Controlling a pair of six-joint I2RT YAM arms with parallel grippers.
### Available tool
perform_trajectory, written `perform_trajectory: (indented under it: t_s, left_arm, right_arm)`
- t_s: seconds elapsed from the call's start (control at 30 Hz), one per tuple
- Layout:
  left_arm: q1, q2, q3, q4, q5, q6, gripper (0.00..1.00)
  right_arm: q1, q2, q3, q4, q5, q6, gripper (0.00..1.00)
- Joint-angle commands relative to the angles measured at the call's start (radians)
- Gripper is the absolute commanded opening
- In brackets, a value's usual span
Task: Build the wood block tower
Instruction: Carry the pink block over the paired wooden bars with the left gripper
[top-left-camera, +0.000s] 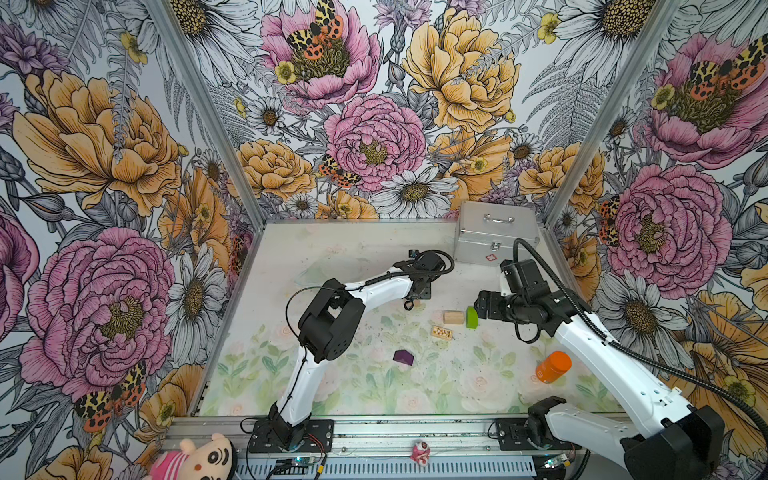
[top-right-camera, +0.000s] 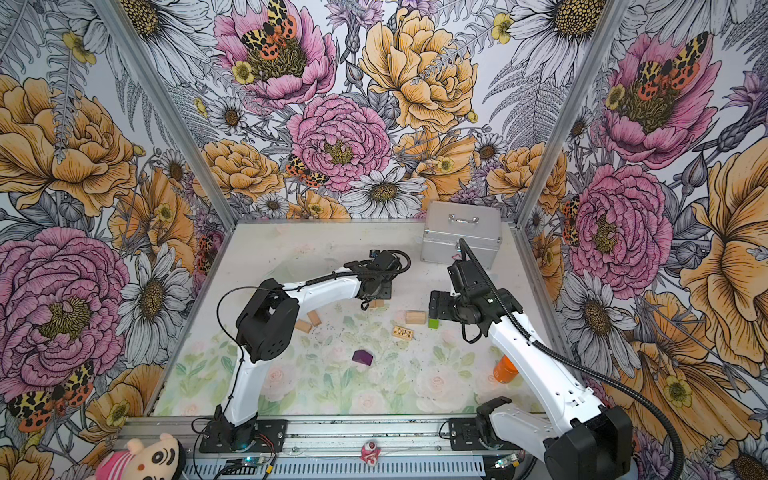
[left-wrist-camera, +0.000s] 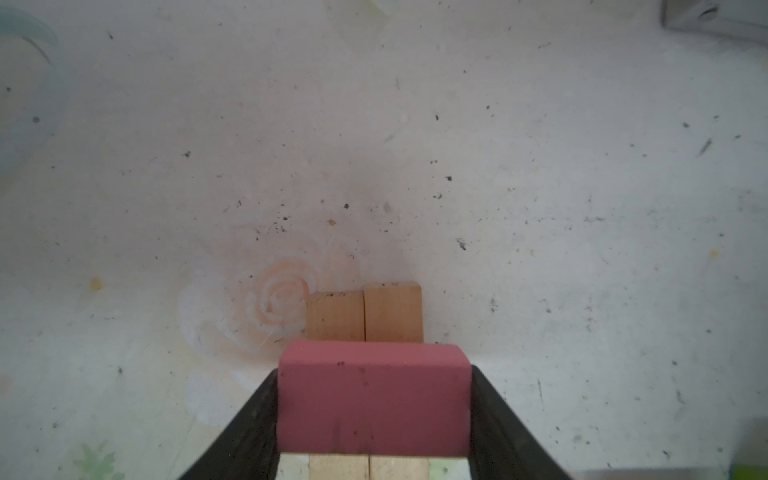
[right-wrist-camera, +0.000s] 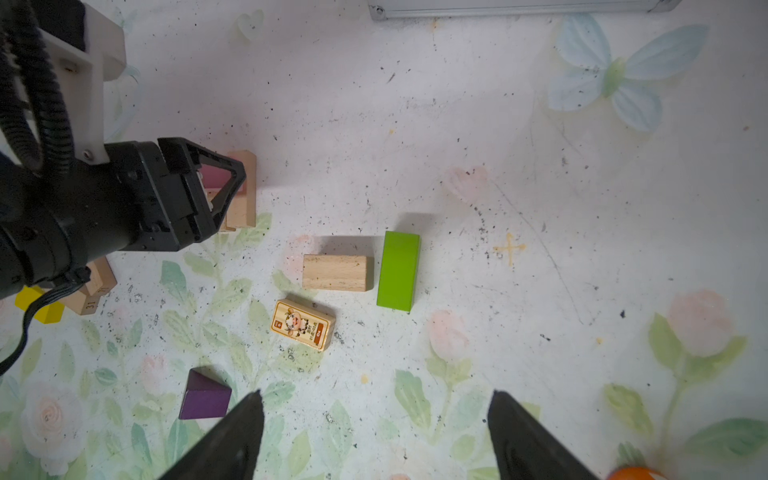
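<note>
My left gripper (left-wrist-camera: 374, 372) is shut on a pink block (left-wrist-camera: 374, 415), one finger on each end. Directly beneath it two tan planks (left-wrist-camera: 363, 318) lie side by side as the tower's base; whether the pink block rests on them I cannot tell. The right wrist view shows this gripper (right-wrist-camera: 220, 187) over the planks (right-wrist-camera: 245, 195). My right gripper (right-wrist-camera: 374, 399) is open and empty above the mat, near a lime-green block (top-left-camera: 471, 318). A tan block (top-left-camera: 453, 317), a printed block (top-left-camera: 441, 332) and a dark purple pointed block (top-left-camera: 403, 357) lie loose.
A silver metal case (top-left-camera: 496, 232) stands at the back right. An orange bottle (top-left-camera: 552, 366) lies beside my right arm. More tan planks (top-right-camera: 309, 322) and a yellow block (right-wrist-camera: 39, 305) lie under my left arm. Metal frame walls enclose the mat.
</note>
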Motion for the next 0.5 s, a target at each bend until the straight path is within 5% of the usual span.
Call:
perform_trajectory:
  t_s: [0.0, 0.47]
  left_arm:
    - [0.014, 0.025, 0.037, -0.005, 0.019, 0.023, 0.55]
    - [0.031, 0.059, 0.062, -0.006, 0.038, 0.036, 0.55]
  right_arm:
    - [-0.009, 0.001, -0.007, 0.0, 0.001, -0.01, 0.87]
    - [-0.022, 0.023, -0.006, 0.0, 0.003, -0.012, 0.87]
